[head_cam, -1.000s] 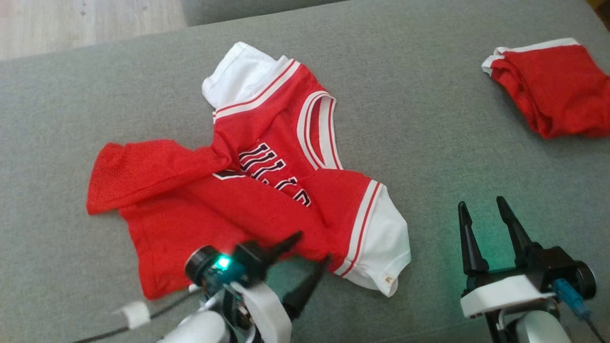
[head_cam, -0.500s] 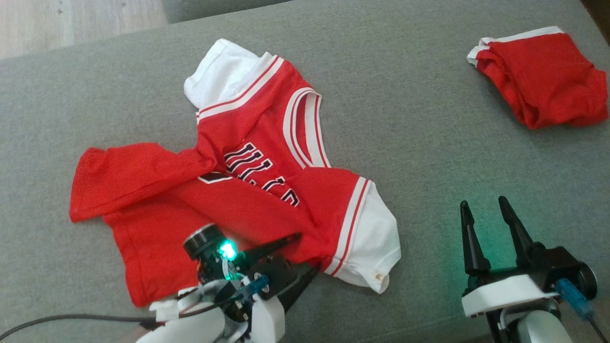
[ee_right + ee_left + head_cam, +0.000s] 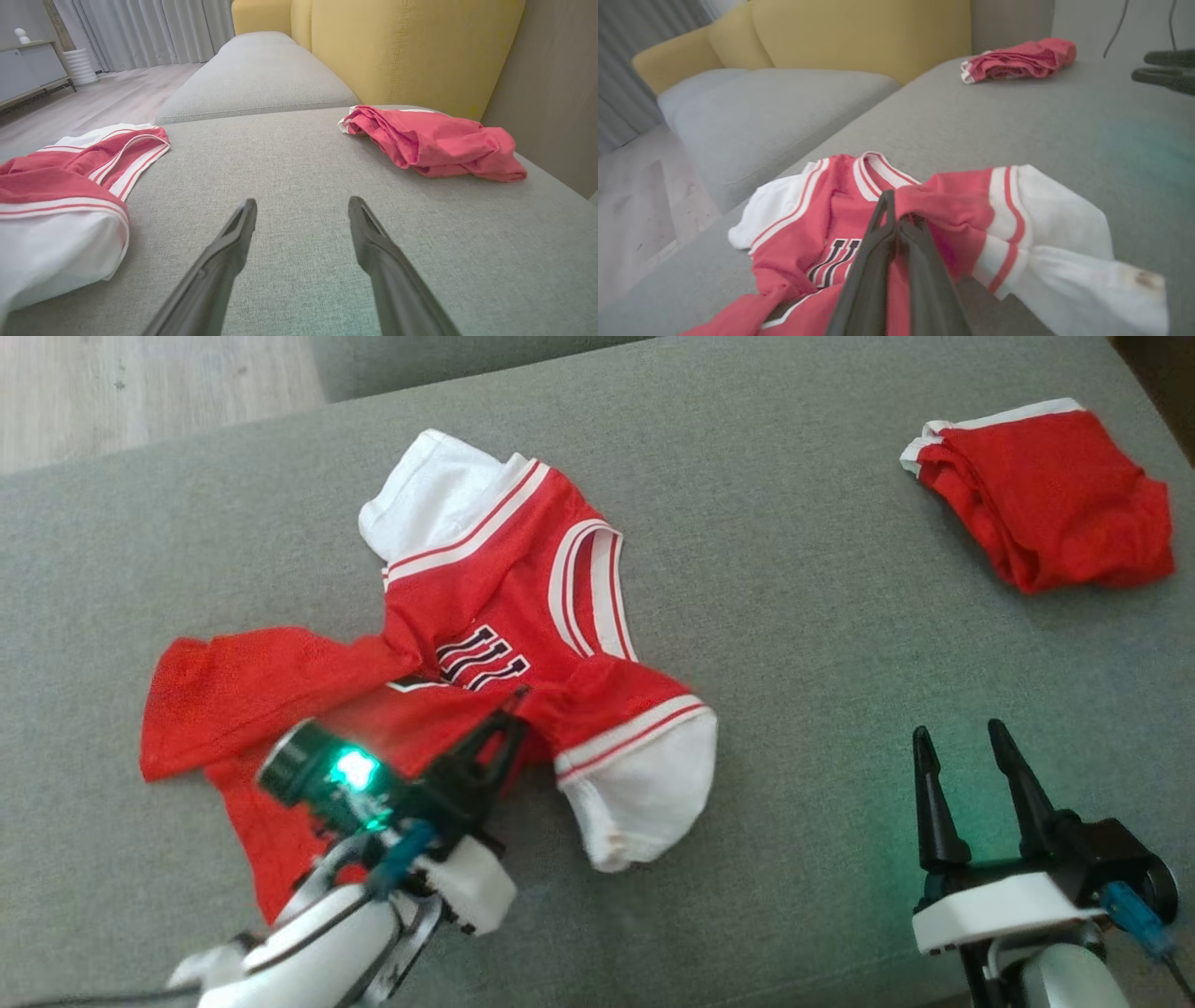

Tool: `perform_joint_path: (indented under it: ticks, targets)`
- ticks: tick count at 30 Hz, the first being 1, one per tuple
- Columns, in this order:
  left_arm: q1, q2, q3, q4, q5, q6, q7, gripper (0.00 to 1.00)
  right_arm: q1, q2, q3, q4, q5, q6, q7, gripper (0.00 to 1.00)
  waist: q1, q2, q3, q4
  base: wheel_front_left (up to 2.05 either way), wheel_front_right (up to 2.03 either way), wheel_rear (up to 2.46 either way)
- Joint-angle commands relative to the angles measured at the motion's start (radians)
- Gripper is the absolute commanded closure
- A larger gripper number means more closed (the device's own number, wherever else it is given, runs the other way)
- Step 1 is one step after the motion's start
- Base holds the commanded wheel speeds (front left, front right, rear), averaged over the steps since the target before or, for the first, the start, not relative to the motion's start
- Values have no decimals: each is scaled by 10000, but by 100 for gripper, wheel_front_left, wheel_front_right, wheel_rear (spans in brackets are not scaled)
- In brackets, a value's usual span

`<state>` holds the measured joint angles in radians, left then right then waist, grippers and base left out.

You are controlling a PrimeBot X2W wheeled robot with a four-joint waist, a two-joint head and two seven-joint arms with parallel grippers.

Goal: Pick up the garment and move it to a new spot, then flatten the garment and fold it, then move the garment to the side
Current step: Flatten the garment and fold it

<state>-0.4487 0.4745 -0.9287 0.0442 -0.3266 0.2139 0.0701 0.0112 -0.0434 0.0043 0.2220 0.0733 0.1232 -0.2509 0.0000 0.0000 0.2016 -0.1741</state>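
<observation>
My left hand is pinched tight on the red jersey near its white sleeve; it lies crumpled on the grey sofa cushion. My right hand hangs spread wide, empty.

**Grey cushion, two garments on it**

Grey woven seat cushion, broad and flat. Red jersey with white sleeves lies rumpled on its left-centre part. One white sleeve points toward the near edge, and the lettering is half hidden in a fold. Small red bundle, white-trimmed, sits well apart at the far right corner.
</observation>
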Motion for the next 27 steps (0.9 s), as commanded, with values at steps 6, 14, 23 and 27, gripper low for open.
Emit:
perform_joint_path:
  ticks: [6,14,23,27]
  targets:
    - [1447,1002,1693,-1795,-694,1775,-458,100,14,-68,46,-505,73,75,-109,0,0,0,-174,157,0,0,0]
    - [2569,1378,1611,-901,-1282,1910,-49,38,36,-68,112,-475,34,75,-109,0,0,0,-175,364,0,0,0]
    - [2419,1717,1988,-1566,-1526,2335,709,0,51,-68,182,-446,10,75,-109,0,0,0,-213,363,0,0,0]
    - [1922,1216,1390,-2802,-1504,1677,924,0,32,-68,213,-426,-6,75,-109,0,0,0,-139,343,0,0,0]
